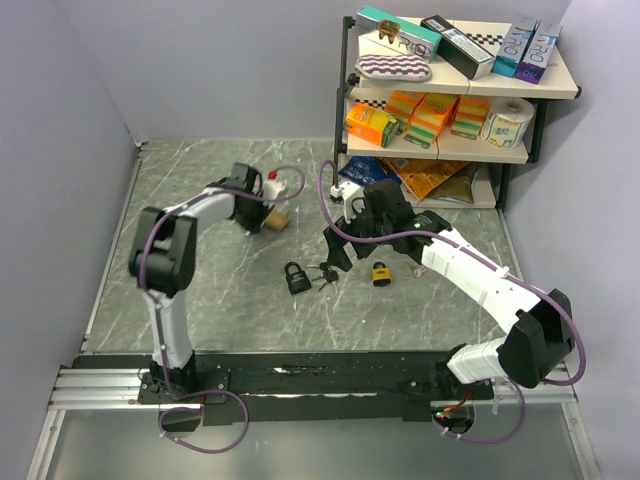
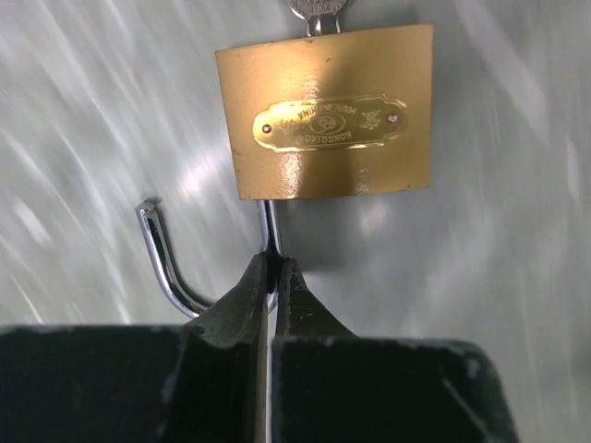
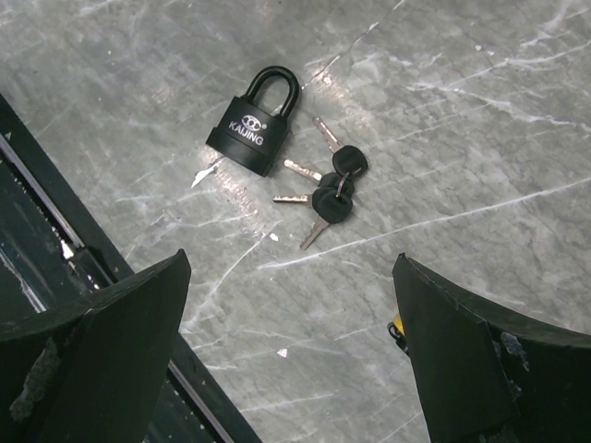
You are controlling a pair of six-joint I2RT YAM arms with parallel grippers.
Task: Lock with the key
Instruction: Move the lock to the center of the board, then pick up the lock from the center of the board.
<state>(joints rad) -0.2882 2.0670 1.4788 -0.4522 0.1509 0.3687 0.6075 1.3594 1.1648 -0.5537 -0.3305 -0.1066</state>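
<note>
A brass padlock lies on the grey marbled table, its chrome shackle swung open and a silver key stuck in its far end. My left gripper is shut on the shackle's straight leg, just below the lock body. From above, this padlock sits at the back left, by the left gripper. My right gripper hangs open above the table, with nothing between its fingers. Beyond it lie a black padlock and a bunch of black-headed keys.
A small yellow and black padlock lies under the right arm; its edge peeks out by the right finger. A shelf unit full of boxes and packets stands at the back right. Grey walls close in the left and back sides.
</note>
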